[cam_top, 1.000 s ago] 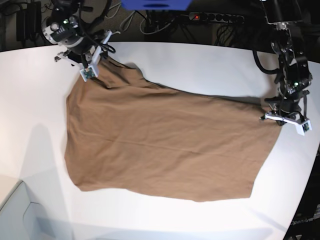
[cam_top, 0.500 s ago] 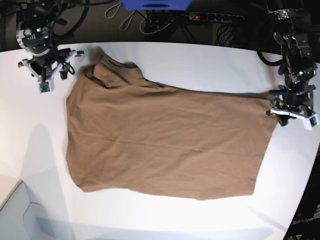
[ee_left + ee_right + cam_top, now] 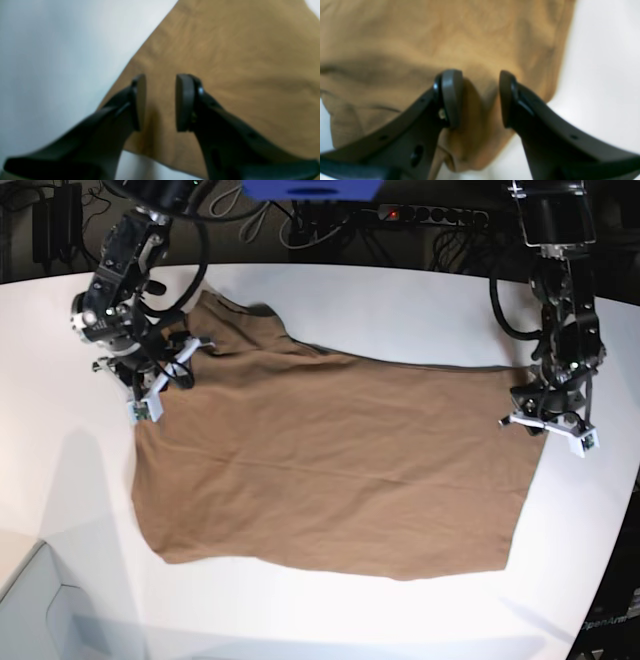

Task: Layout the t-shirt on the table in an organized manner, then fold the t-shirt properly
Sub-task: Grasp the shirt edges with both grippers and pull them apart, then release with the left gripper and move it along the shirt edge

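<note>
The tan-brown t-shirt [image 3: 330, 465] lies spread nearly flat across the middle of the white worktop [image 3: 400, 305], one long piece of cloth with a few shallow creases and a small bunched flap at the far corner close to the right arm

The right arm's fingers [image 3: 150, 380] hang over that end of the shirt. In the right wrist view the two dark fingers [image 3: 450, 97] stand apart with a clear gap between them, and nothing is caught in the gap; brown cloth shows through it. Below and around these fingers the fabric is rumpled into soft folds, and a rounded edge of the shirt [image 3: 480, 37] ends just beyond the outer finger, with bare worktop [image 3: 602, 62] past it. Whether the tips touch the cloth cannot be told from the blurred picture

The left arm's fingers [image 3: 548, 420] sit at the opposite end of the shirt, over its corner. In the left wrist view these fingers [image 3: 183, 102] are likewise parted, a narrower gap than a wide spread, and empty, with cloth visible between them. The shirt [image 3: 237, 62] fills the area ahead of and to one side of them; its straight edge runs diagonally just beside the other finger, and white worktop [image 3: 62, 62] lies beyond that edge. The shirt's corner ends just behind the fingers

A pale grey box corner [image 3: 45, 610] sits at the near edge of the worktop, well apart from both sets of fingers
</note>
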You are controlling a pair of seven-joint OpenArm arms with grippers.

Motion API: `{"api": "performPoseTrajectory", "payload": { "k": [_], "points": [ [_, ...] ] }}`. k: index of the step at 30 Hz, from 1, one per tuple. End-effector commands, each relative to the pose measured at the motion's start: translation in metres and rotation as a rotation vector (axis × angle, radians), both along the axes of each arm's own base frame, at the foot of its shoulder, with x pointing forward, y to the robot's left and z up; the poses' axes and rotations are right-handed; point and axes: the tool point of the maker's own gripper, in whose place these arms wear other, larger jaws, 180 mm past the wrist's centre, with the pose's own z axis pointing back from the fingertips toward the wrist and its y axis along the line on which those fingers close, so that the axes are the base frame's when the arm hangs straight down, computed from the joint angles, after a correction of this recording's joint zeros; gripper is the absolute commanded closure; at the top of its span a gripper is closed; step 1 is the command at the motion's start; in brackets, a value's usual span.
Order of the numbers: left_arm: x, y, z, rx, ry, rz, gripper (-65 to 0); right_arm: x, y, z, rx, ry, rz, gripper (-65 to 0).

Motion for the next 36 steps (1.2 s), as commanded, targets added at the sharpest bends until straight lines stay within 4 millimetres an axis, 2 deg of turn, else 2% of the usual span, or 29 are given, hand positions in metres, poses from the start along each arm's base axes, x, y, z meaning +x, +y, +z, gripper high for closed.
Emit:
{"api": "performPoseTrajectory", "payload": {
  "k": [1,5,9,10,13,16,18,22,25,30,33,36],
  "points": [
    [0.013,0.011,0.011,0.028,-0.032,0.011,-16.5,0.007,-0.001,0.008,0.005,-0.037,-0.002,-25.0],
    [0.001,0.019,-0.021,0.015,0.061,0.037,-15.4,-0.008,-0.004,-0.003,-0.002,0.003,0.000,-23.5],
    [-0.013,0.026,-0.040,0.009,0.124,0.055,-15.4,-0.027,-0.012,-0.014,-0.025,0.050,0.007,-14.8],
    [-0.023,0.027,-0.046,0.010,0.147,0.057,-15.4,-0.034,-0.013,-0.018,-0.029,0.066,0.008,-12.7],
    [-0.038,0.034,-0.052,0.030,0.180,0.054,-15.4,-0.052,-0.015,-0.025,-0.033,0.104,0.005,-8.9],
    [-0.056,0.031,-0.056,0.038,0.197,0.041,-15.3,-0.067,-0.020,-0.032,-0.045,0.136,0.009,-7.9],
    [-0.066,0.028,-0.050,0.057,0.189,0.020,-15.3,-0.077,-0.022,-0.035,-0.051,0.156,0.010,-7.7],
    [-0.072,0.015,-0.027,0.082,0.134,-0.030,-15.3,-0.084,-0.023,-0.021,-0.074,0.098,0.019,-7.7],
    [-0.064,0.006,-0.004,0.096,0.068,-0.060,-15.3,-0.086,-0.024,-0.005,-0.100,0.056,0.022,-8.0],
    [-0.044,-0.003,0.034,0.110,-0.044,-0.081,-15.5,-0.075,-0.028,0.016,-0.133,-0.006,0.023,-8.1],
    [-0.038,0.006,0.063,0.119,-0.127,-0.044,-15.6,-0.062,-0.029,0.024,-0.144,-0.040,0.026,-8.1],
    [-0.020,0.018,0.091,0.117,-0.222,0.023,-15.8,-0.052,-0.031,0.030,-0.147,-0.063,0.021,-8.1]
  ]
}}
